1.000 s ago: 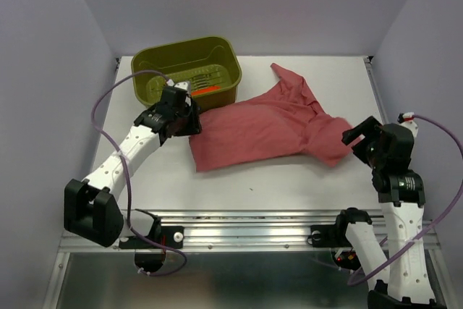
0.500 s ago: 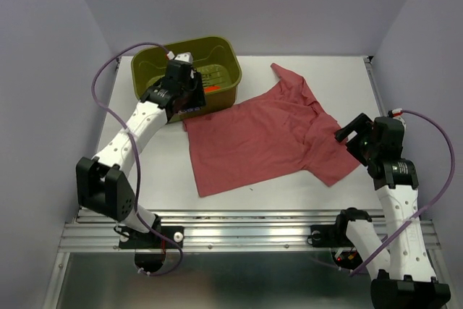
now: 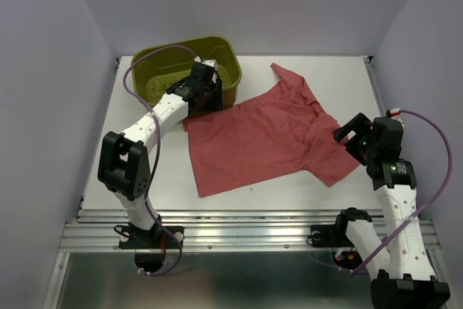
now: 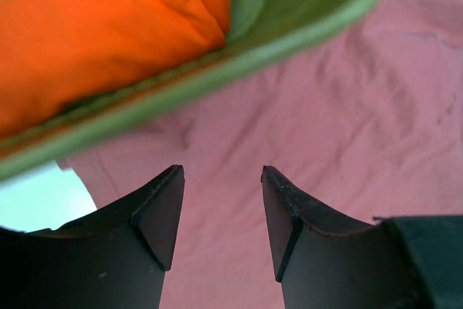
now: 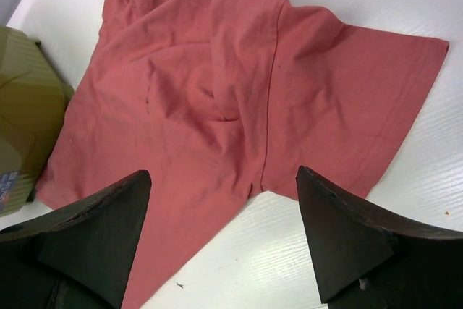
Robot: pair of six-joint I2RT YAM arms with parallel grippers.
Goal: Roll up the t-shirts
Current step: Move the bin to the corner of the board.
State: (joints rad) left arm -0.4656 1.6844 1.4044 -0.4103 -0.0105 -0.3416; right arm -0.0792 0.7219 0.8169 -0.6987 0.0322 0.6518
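At the tub (image 4: 304, 25) rim: left gripper (image 4: 221, 179) open-jawed, empty, over rose t-shirt (image 3: 260, 135) corner; right gripper (image 5: 223, 173) likewise open. Risk: pinching here snags tub wall, dragging tub.

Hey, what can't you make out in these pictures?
Orange rolled shirt: left wrist view, cut off by the top and left edges; top view, hidden under the left hand.
Red shirt, corner by the green tub: left wrist view, partly covered by the tub rim.
Label on the tub: right wrist view, cut by the left edge, too small to read.
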